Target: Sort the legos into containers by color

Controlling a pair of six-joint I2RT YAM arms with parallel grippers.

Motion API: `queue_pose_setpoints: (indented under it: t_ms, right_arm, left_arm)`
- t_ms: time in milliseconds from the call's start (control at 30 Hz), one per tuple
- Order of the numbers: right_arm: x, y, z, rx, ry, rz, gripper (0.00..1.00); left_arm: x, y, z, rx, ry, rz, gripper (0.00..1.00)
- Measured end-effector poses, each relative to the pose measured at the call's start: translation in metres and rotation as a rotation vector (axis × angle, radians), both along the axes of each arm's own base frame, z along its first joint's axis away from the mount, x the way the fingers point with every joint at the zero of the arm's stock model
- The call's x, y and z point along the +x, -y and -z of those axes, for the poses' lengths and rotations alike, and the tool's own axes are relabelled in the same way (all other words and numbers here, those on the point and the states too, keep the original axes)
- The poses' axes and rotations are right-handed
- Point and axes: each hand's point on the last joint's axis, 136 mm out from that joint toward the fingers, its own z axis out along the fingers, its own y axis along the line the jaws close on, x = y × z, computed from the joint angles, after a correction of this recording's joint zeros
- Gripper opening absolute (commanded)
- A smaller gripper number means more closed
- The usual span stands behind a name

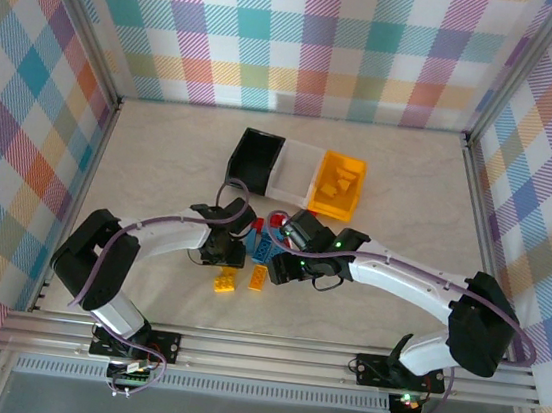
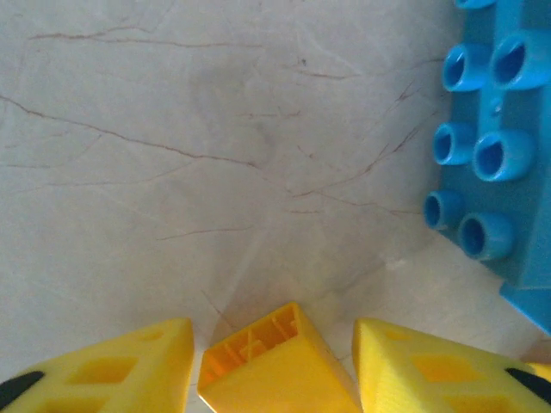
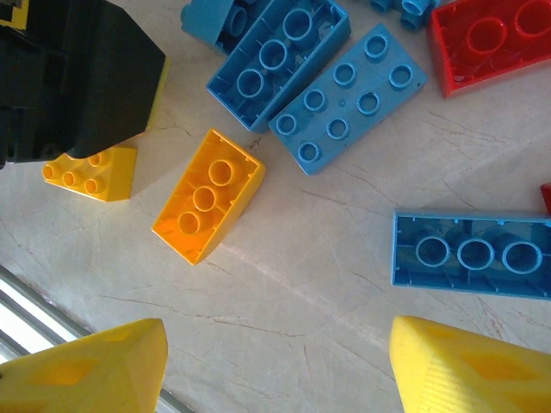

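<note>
Left wrist view: left gripper (image 2: 274,331) straddles a small yellow-orange plastic brick (image 2: 275,370), grip indeterminate; right gripper (image 3: 277,327) spread wide, empty.

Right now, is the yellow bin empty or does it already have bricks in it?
Not empty. In the top view, the yellow bin holds a few yellow bricks lying on its floor.

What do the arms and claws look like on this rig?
The left arm and right arm have white links, black joints and purple cables. The left claw and right claw have yellow wedge-shaped fingers. Green lights glow on the right arm.
</note>
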Motion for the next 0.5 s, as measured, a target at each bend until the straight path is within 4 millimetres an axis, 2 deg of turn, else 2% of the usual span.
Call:
queue_pose_setpoints:
  t_ms: [333, 500]
  right_arm:
    - [0.001, -0.001, 0.000, 0.004, 0.003, -0.001, 0.69]
    - [0.001, -0.002, 0.003, 0.001, 0.002, -0.004, 0.69]
  left_arm:
    - [-0.004, -0.002, 0.003, 0.000, -0.007, -0.013, 0.57]
    - [-0.014, 0.003, 0.004, 0.005, -0.002, 0.006, 0.57]
